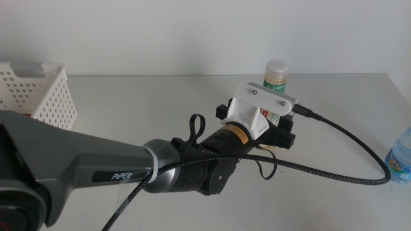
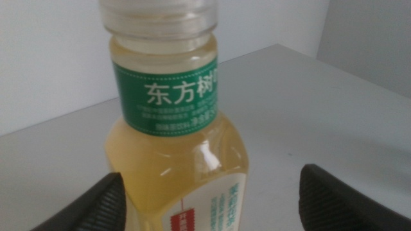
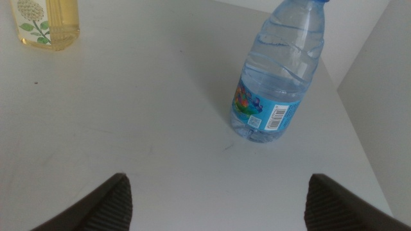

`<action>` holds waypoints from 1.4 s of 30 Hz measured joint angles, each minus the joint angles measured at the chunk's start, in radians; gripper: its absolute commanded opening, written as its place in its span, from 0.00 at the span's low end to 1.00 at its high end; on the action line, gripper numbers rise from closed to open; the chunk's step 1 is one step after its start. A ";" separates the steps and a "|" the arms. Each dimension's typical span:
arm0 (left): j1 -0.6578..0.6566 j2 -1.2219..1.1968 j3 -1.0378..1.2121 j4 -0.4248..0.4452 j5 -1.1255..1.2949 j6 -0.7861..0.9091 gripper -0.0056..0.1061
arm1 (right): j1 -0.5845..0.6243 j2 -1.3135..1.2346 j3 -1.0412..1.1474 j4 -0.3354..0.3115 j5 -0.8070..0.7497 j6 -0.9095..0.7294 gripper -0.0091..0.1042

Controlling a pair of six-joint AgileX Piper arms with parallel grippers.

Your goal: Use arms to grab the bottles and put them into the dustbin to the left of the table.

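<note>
Left arm: grey body (image 1: 83,168) fills the near left of the middle view and reaches forward across the bench toward the tea bottle; a black braided cable (image 1: 347,168) loops from its wrist out to the right.
Left claw (image 2: 212,199): spread wide, one dark jaw on each side of the tea bottle's lower body; in the left wrist view neither jaw is seen to touch it. In the middle view the claw itself is partly hidden behind the white camera housing (image 1: 264,97).
Tea bottle (image 2: 170,128): upright on the bench, pale yellow liquid, green label band with white characters, white cap (image 1: 277,66) showing above the housing in the middle view. It stands toward the far right of centre, directly ahead of the left wrist.
Right claw (image 3: 215,199): spread, holding nothing, poised above bare bench surface; the arm itself does not appear in the middle view.
Water bottle (image 3: 276,77): clear, blue printed label, upright, near the right edge of the bench; well apart from the tea bottle, and ahead of the right claw without contact.
Dustbin (image 1: 38,90): white perforated basket at the far left of the bench, well apart from both bottles.
Bench (image 1: 160,96): pale grey-white, matte.
</note>
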 measured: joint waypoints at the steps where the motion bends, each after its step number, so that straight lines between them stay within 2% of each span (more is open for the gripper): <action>1: 0.004 0.008 -0.008 -0.002 0.000 0.000 0.85 | 0.000 0.000 0.000 0.000 0.000 0.000 0.83; 33: 0.066 0.296 -0.257 0.010 -0.019 0.008 0.85 | -0.001 0.000 0.000 0.000 0.000 0.000 0.83; 36: 0.068 0.303 -0.261 0.029 -0.019 0.008 0.80 | -0.001 0.000 0.000 0.000 0.000 0.000 0.83; 39: 0.071 0.304 -0.263 0.055 -0.017 0.008 0.69 | -0.001 0.000 0.000 0.000 0.000 0.000 0.83; 42: 0.072 0.304 -0.263 0.065 -0.014 0.008 0.46 | -0.001 0.000 0.000 0.000 0.000 0.000 0.83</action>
